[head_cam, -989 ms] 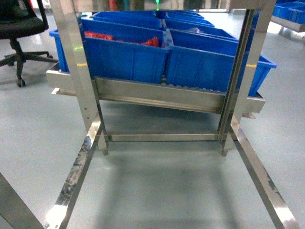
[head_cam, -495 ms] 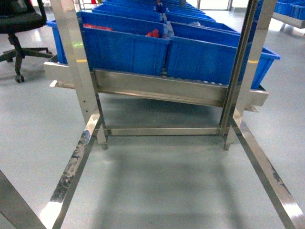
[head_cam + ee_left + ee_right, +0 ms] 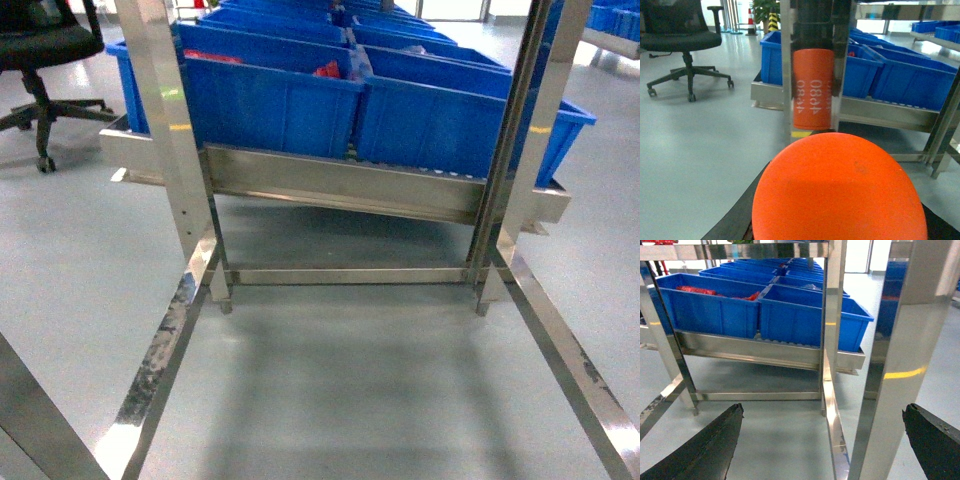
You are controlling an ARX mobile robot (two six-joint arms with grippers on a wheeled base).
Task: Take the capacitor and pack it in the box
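Left gripper (image 3: 812, 70), seen from its wrist camera, is closed on an orange capacitor (image 3: 813, 87), the rounded form that fills the foreground, pinched between dark fingers; its reflection, with white printing, shows in the steel post behind. The box is not visible in any view, so we judge the step in hand to be carrying the part toward it. To do this well, we would keep the grip firm and the cylinder upright, and steer the arm well clear of the steel uprights.

Moving rightward in the head view, an office chair (image 3: 40, 50) stands at far left on the grey floor (image 3: 340, 390). A stainless rack (image 3: 340, 190) spans the middle, its sloped shelf bearing blue bins (image 3: 270, 100); red items (image 3: 328, 70) lie in one of the left bins.

Right gripper (image 3: 825, 440) holds nothing: its two dark fingertips (image 3: 705, 445) sit wide apart at the lower corners of its wrist view, with a rack post between them. The polished floor reflects the ceiling lighting, and a traffic cone (image 3: 751, 20) marks the background.
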